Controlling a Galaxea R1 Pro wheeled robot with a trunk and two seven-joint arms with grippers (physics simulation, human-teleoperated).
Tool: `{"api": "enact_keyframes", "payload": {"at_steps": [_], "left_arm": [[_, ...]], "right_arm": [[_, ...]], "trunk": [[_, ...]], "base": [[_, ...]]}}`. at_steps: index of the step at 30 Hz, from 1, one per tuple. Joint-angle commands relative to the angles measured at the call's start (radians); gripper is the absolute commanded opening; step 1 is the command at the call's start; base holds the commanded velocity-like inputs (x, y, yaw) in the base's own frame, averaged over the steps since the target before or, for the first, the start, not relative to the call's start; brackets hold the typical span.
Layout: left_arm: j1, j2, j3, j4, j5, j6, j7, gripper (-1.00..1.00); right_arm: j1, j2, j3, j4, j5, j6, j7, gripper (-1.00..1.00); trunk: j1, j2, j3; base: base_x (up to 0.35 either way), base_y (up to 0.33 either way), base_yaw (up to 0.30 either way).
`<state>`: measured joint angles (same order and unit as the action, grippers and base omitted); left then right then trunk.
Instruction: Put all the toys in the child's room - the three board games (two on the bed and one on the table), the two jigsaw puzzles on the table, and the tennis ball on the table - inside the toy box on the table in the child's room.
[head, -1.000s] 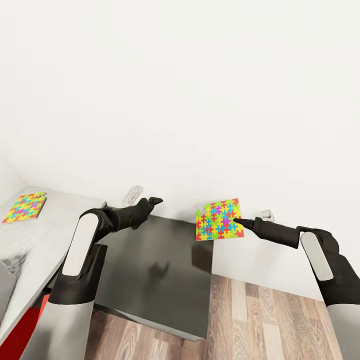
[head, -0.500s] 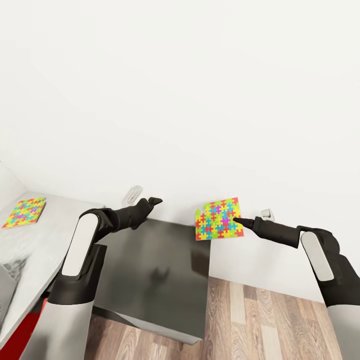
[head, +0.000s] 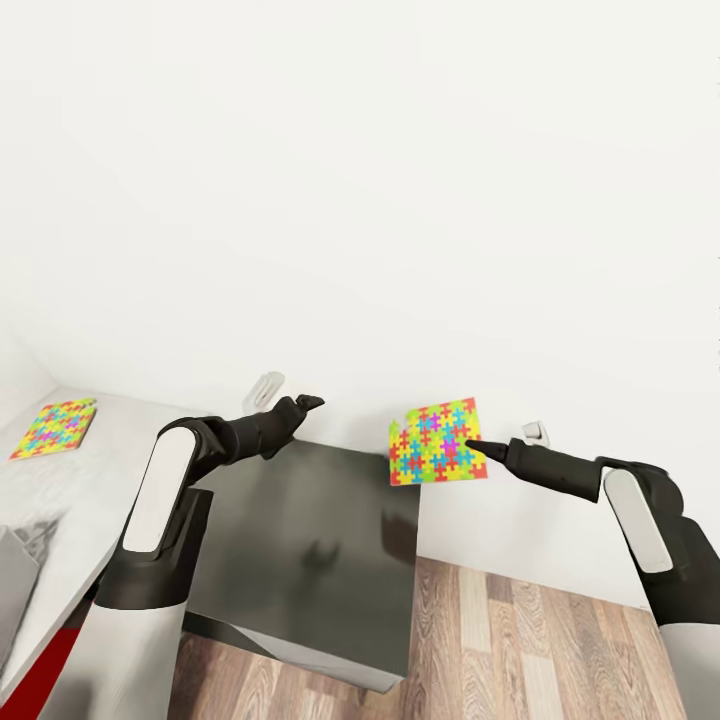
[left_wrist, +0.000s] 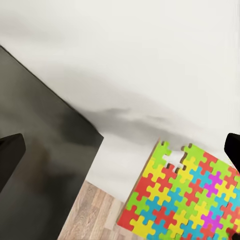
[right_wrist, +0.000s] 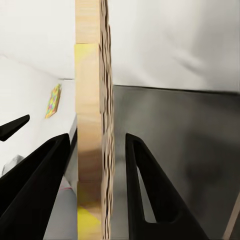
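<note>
One jigsaw puzzle (head: 435, 442) hangs upright in the air over the right end of the dark cabinet, with my right gripper (head: 472, 444) shut on its edge. The right wrist view shows that jigsaw puzzle (right_wrist: 92, 125) edge-on between the two fingers (right_wrist: 42, 182). The other jigsaw puzzle (head: 52, 428) lies flat on the pale table (head: 120, 450) at the far left. My left gripper (head: 306, 403) hovers open above the cabinet's back edge with nothing in it. Its wrist view looks across at the held jigsaw puzzle (left_wrist: 185, 200). A light grey box corner (head: 14, 575), apparently the toy box, shows at the left edge.
A low dark grey side cabinet (head: 300, 540) stands against the white wall between the table and the wood-plank floor (head: 520, 650). Part of a red chair (head: 40, 670) shows at the lower left. Two small white wall fittings (head: 267, 385) sit low on the wall.
The whole picture has drifted a little, so the camera moved. Both arms hold their pose, and the right gripper still carries the puzzle.
</note>
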<state>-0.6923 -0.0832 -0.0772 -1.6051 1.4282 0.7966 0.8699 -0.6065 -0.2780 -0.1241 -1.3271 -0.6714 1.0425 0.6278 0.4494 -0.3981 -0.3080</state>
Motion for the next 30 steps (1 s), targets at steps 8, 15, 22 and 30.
{"api": "enact_keyframes", "payload": {"at_steps": [8,15,22,30], "left_arm": [[-0.001,0.002,0.001,-0.001,0.009,0.001,0.011,1.0],[0.0,0.004,0.002,-0.001,0.009,0.001,0.011,1.0],[0.0,0.005,0.003,-0.001,0.009,0.001,0.011,1.0],[0.0,0.005,0.003,-0.001,0.009,0.001,0.011,1.0]], "right_arm": [[0.029,0.003,0.0,-0.05,0.007,0.005,0.008,-1.0],[0.035,0.008,0.003,-0.063,0.008,0.005,0.006,-1.0],[0.036,0.008,0.004,-0.068,0.009,0.005,0.006,-1.0],[0.037,0.007,0.003,-0.073,0.008,0.005,0.006,-1.0]], "trunk": [[0.001,-0.002,0.0],[0.001,-0.002,0.008],[0.001,-0.002,0.018],[0.001,-0.002,0.031]], "base": [[0.0,0.0,-0.006],[0.0,0.0,-0.013],[0.0,0.0,-0.004],[0.0,0.0,-0.001]]}}
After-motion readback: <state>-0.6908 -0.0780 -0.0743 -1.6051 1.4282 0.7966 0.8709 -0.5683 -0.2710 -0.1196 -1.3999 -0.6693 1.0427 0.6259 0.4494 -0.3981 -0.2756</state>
